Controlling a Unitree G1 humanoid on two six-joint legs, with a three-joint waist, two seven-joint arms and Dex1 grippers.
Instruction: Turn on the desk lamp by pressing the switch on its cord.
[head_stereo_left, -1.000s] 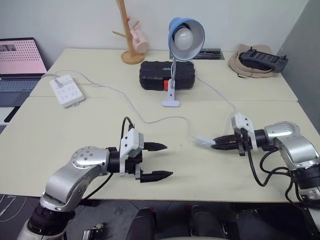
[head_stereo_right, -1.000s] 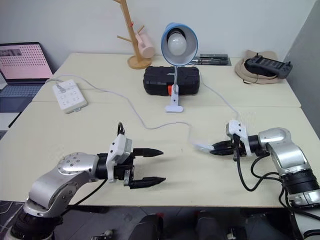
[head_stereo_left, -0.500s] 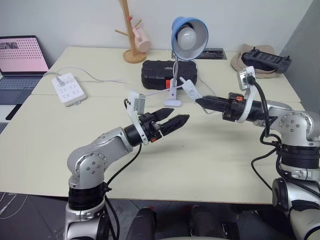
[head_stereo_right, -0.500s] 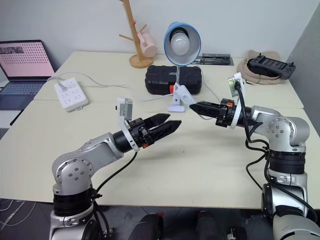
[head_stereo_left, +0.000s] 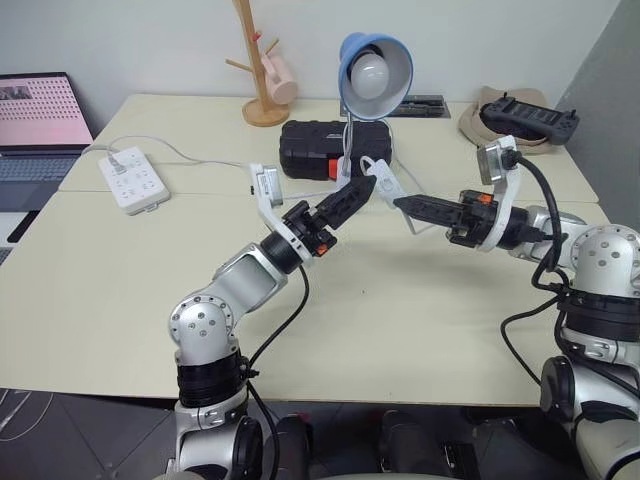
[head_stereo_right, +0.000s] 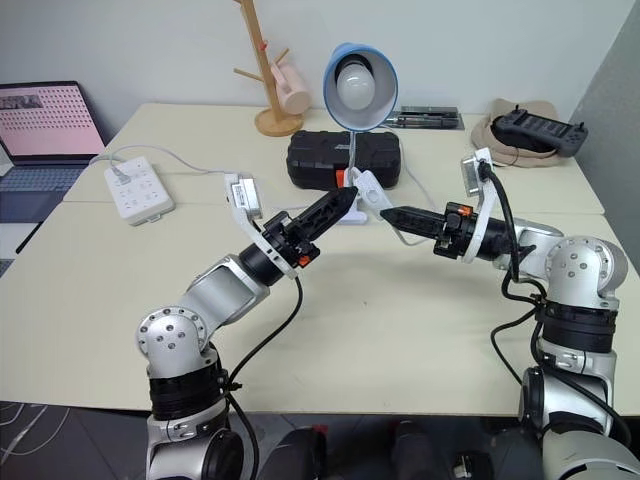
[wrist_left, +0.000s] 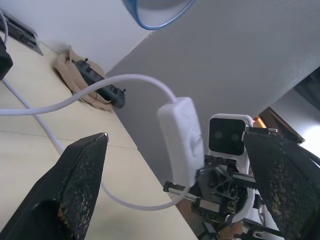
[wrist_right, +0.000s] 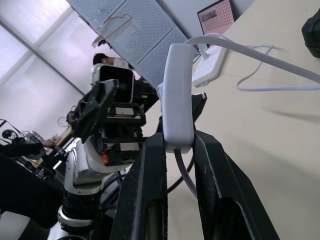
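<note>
1. Switch (head_stereo_left: 381, 182) is hanging above the table (head_stereo_left: 120, 300), in front of the lamp (head_stereo_left: 372, 70), raised for pressing.
2. Left gripper (head_stereo_left: 358, 192) is spreading wide, its fingers flanking the switch to squeeze it.
3. Right gripper (head_stereo_left: 404, 204) is pinching the switch's lower end, steadying it while the cord (head_stereo_left: 200, 160) is trailing off.

Pale cream worktop (head_stereo_left: 120, 300) made of two tables butted together, the seam running across beside a white power strip (head_stereo_left: 133, 180). Plain white wall (head_stereo_left: 150, 40) behind; a grey partition (head_stereo_left: 610, 90) stands at the right edge. An open laptop (head_stereo_left: 35, 125) sits on a separate surface at far left. In the right wrist view, a perforated grey panel (wrist_right: 130, 30) and bright windows (wrist_right: 30, 65).
</note>
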